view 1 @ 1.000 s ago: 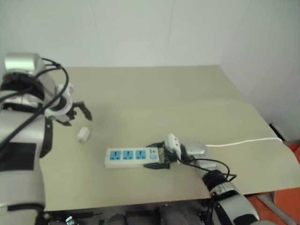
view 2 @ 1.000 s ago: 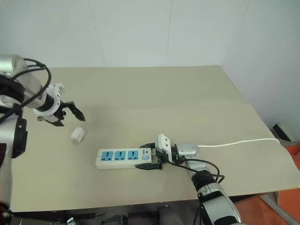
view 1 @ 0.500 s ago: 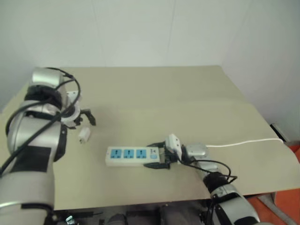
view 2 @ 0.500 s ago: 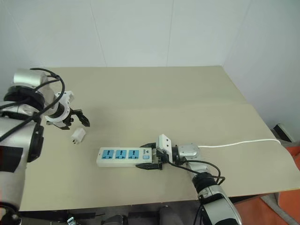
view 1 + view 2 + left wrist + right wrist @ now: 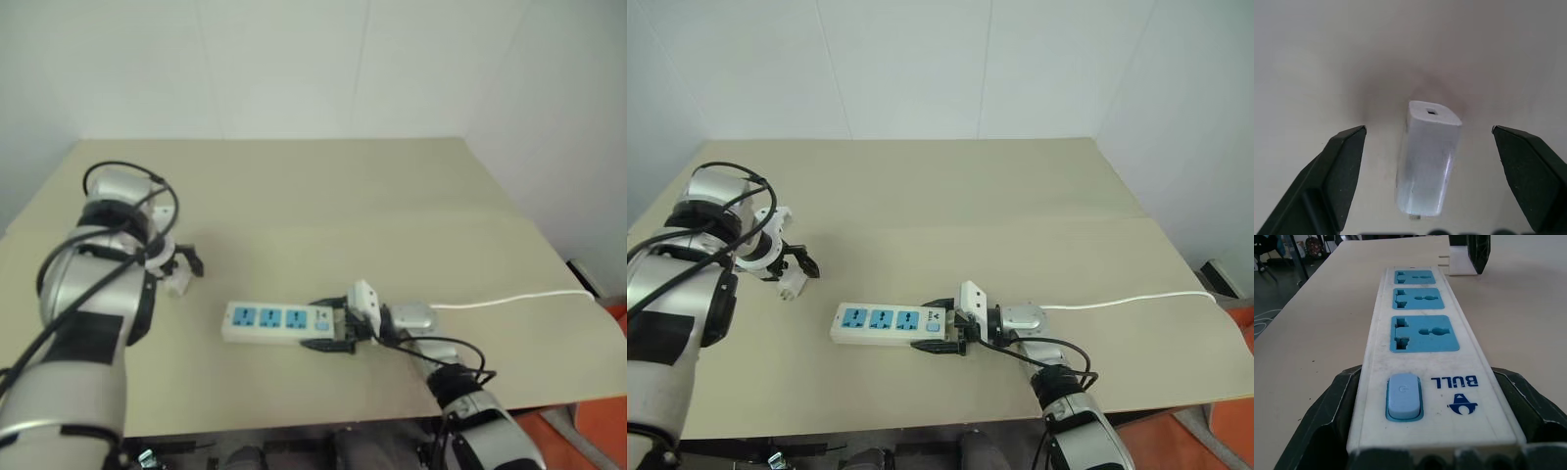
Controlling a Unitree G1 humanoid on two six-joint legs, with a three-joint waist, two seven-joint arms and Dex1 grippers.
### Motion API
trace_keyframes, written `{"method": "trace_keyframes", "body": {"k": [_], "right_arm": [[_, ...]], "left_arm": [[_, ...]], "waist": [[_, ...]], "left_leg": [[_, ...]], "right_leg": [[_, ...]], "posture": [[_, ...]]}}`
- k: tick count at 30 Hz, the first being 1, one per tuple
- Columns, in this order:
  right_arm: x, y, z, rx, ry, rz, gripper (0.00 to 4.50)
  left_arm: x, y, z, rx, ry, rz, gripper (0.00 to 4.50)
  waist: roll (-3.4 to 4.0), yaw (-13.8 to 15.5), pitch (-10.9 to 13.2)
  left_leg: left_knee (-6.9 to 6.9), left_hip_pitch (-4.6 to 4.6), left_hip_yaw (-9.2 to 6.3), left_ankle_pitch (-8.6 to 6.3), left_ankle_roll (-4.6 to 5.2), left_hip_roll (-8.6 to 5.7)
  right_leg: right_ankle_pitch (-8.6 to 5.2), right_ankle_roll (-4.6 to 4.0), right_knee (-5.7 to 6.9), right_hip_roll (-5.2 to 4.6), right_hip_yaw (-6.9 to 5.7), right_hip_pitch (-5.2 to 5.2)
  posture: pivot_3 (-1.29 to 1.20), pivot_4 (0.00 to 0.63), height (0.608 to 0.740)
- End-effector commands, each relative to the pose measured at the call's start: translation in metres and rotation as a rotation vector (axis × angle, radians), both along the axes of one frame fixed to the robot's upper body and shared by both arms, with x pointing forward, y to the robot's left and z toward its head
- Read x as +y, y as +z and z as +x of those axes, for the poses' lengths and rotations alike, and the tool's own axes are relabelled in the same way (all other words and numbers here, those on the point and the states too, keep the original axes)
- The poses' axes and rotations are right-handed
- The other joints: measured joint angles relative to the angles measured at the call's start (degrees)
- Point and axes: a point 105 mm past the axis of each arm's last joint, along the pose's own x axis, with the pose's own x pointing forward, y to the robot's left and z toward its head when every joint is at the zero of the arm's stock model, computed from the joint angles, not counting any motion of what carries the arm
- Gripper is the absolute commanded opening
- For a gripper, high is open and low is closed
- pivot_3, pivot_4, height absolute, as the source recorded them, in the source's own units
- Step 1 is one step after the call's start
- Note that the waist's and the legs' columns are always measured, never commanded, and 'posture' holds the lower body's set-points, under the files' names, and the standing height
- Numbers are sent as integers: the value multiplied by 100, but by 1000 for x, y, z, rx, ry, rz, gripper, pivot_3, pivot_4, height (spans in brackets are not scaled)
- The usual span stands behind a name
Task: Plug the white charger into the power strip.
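Charger between open left gripper fingers

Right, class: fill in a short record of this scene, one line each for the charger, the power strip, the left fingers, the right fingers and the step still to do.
charger: small white rounded plastic charger lying on the beige table, unplugged
power strip: long white plastic power strip, three blue sockets all free
left gripper: fingers open, straddling the charger, not touching
right gripper: fingers clamped on the strip's switch end
to do: grasp charger, plug in
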Motion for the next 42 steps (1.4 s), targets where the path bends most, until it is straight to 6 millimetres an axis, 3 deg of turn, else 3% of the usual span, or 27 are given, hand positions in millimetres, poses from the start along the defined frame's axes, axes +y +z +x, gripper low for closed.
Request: {"method": "trace_keyframes", "body": {"k": [1,8,13,21,29,33,39,42], "right_arm": [[1,-5,-4,24,-1,-2,3420],[0,-6,-4,26,-22,-1,3420],[1,-6,-2,26,-30,2,3420],[4,-7,-3,27,-22,2,3420],[8,-5,-2,25,-13,7,3420],[7,-5,-3,27,-10,4,3420],[4,-6,-4,30,-9,-2,3420],[4,-6,-3,31,-8,-3,3420]], "left_arm": [[-1,6,4,-24,-23,8,3270],[-4,6,3,-9,-64,15,995],[-5,13,2,42,-290,87,997],[5,39,-21,180,-629,141,997],[-19,21,-49,157,-802,136,997],[-18,4,-58,163,-799,197,997],[-22,-4,-69,158,-835,214,997],[-21,-6,-71,153,-843,240,2044]], "waist": [[0,15,0],[-1,18,0],[-1,15,0],[0,-12,0],[0,6,0],[0,8,0],[0,23,-1],[0,26,-1]], "left_leg": [[0,-1,-1,0,0,-2],[0,0,-2,0,0,-5],[0,1,-3,1,0,-7],[-1,1,-3,1,-1,-4],[1,5,-4,2,0,4],[0,14,-2,2,1,6],[8,13,-1,2,1,5],[7,14,0,2,1,6]], "right_leg": [[0,0,0,-2,-1,0],[0,1,0,-4,-2,1],[0,0,1,-3,-3,2],[-1,0,-4,1,1,3],[-1,1,1,2,1,6],[-1,0,7,5,5,8],[-1,0,11,4,5,8],[-1,0,11,4,5,9]], "posture": [[0,150,740],[0,150,740],[0,150,740],[0,150,740],[0,150,740],[0,150,740],[0,150,740],[0,150,740]]}}
